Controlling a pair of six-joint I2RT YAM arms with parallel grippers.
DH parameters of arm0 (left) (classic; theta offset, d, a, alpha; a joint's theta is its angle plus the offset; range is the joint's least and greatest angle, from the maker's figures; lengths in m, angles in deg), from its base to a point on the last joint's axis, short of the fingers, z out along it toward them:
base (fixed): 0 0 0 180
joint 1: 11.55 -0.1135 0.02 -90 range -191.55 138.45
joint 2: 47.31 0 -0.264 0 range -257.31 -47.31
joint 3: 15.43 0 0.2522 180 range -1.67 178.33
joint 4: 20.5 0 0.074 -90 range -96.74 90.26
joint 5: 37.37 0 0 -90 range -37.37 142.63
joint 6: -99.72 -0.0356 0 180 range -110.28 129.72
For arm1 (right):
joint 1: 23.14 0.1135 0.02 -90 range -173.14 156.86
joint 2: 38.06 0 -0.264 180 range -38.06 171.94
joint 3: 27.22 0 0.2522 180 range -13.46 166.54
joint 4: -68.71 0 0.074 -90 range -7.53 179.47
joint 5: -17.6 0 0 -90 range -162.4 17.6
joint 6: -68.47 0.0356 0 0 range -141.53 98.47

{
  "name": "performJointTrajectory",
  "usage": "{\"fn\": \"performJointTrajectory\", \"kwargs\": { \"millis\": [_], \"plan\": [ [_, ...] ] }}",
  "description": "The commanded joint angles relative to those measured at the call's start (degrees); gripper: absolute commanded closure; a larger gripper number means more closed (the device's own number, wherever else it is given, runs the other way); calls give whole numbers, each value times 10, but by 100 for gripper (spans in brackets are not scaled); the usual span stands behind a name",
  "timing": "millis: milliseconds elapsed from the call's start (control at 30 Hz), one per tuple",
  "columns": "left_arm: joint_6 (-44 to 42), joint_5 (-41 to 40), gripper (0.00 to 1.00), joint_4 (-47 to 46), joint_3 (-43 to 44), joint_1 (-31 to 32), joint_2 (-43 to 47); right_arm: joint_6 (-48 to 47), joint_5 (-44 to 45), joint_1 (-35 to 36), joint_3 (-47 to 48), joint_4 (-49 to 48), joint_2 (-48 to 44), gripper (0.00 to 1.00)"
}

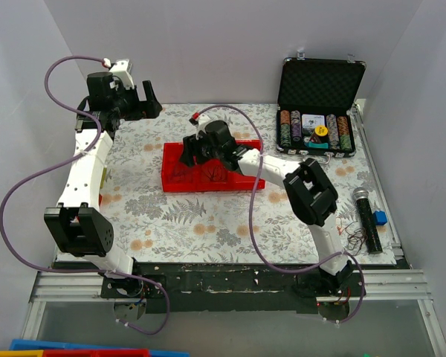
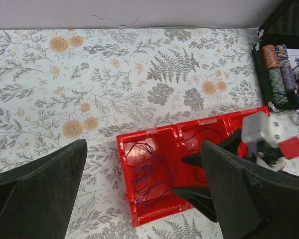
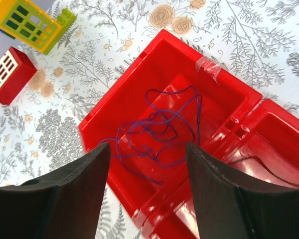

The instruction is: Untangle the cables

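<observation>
Right gripper (image 3: 148, 149) is positioned over the red tray (image 3: 154, 64), above its end compartment, with fingers spread apart and nothing between them. The purple cable (image 3: 159, 127) lies loose in that compartment in several overlapping loops, and one loop reaches toward the right gripper's left finger. No contact between pad and strand can be confirmed. In the adjoining compartment a single dark cable (image 3: 261, 167) rests on the floor, apart from the purple one. Left gripper (image 2: 143, 147) is held high near the far left corner of the table, fingers spread wide and empty, well apart from the tray. A small bundle of cables (image 1: 362, 236) sits on the table near the right edge, just beside the microphone (image 1: 364, 204) and close to the right arm's base. In the overhead view it is too small to tell which strands it holds or how tightly they cross. Assessment: the job is part done, with two strands apparently separated into their own compartments and the bundle not yet dealt with. The step in hand concerns the purple strand under the right gripper, either its placing or a tidy-up of the loops inside the compartment. The next move calls for a low, narrow pinch on one thin strand only, with the fingers kept off the tray wall. The right arm would then swing back across to the bundle by the microphone. The wire is fine and springy, so a snag or a missed grasp is the likely fault.
</observation>
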State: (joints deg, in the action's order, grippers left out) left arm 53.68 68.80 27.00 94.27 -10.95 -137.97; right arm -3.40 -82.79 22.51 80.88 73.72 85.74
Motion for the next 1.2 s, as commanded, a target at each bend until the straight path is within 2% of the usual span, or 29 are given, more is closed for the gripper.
{"fn": "performJointTrajectory", "kwargs": {
  "millis": [0,100,133,233,333,400,533,733,900,1167],
  "plan": [
    [-5,32,2,-12,-10,0,38,-19,34,1,-35,-12,-123,28],
    [-15,54,2,-10,-12,1,38,-31,81,1,-106,0,-211,25],
    [-17,62,2,-9,-12,1,38,-36,128,1,-128,21,-245,25],
    [-25,84,2,-5,-13,1,38,-13,305,-6,-187,141,-325,18],
    [-29,103,2,-1,-19,1,38,81,436,-46,-257,296,-389,13],
    [-31,115,2,-1,-25,1,36,147,443,-98,-318,362,-442,11],
    [-29,133,2,5,-22,2,29,227,432,-167,-431,420,-540,11],
    [-29,149,2,8,-22,5,21,340,432,-190,-505,507,-633,10],
    [-32,160,2,9,-32,9,19,375,415,-212,-523,532,-636,10],
    [-57,171,2,22,-51,26,18,370,383,-246,-536,517,-565,10]
  ]
}}
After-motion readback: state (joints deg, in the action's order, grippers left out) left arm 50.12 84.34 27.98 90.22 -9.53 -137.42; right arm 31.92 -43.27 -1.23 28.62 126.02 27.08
